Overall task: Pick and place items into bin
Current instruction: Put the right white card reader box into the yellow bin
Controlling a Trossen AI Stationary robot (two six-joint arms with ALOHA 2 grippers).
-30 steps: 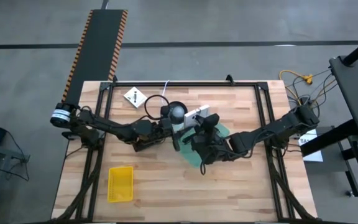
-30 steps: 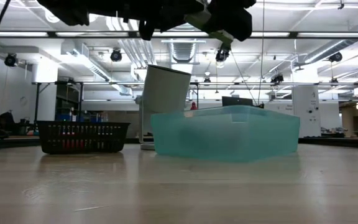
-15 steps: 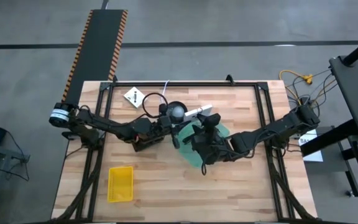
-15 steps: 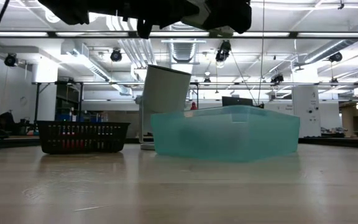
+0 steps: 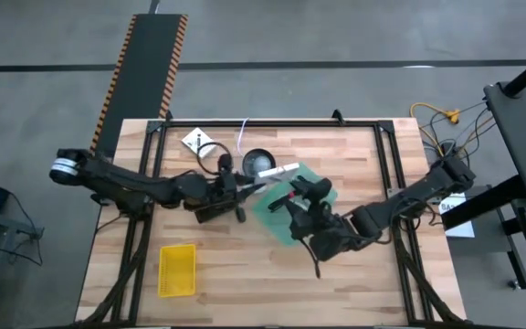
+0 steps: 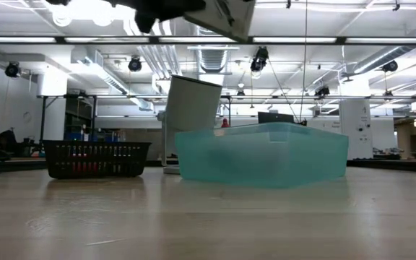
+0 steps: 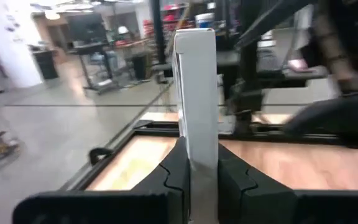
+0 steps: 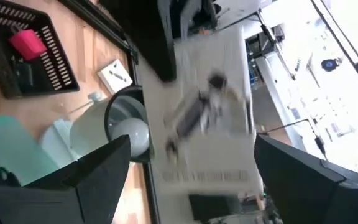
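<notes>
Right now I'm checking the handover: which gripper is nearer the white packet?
Left. The left gripper is shut on the white packet, holding its edge. The right gripper stands open just beside it, over the green bin.

White flat packet point(image 7: 196, 93): thin, rectangular, held edge-on and upright between the closed fingers of the left gripper point(image 7: 194, 171), above the table near the teal bin point(image 5: 292, 206); its broad face bears dark printed marks point(image 8: 209, 106). Second white square packet point(image 5: 194, 140): black mark on its face, lying flat near the table's far edge. White thin cable point(image 5: 242, 137): lying near that packet. Teal bin: translucent, rectangular, resting on the tabletop at centre.
</notes>
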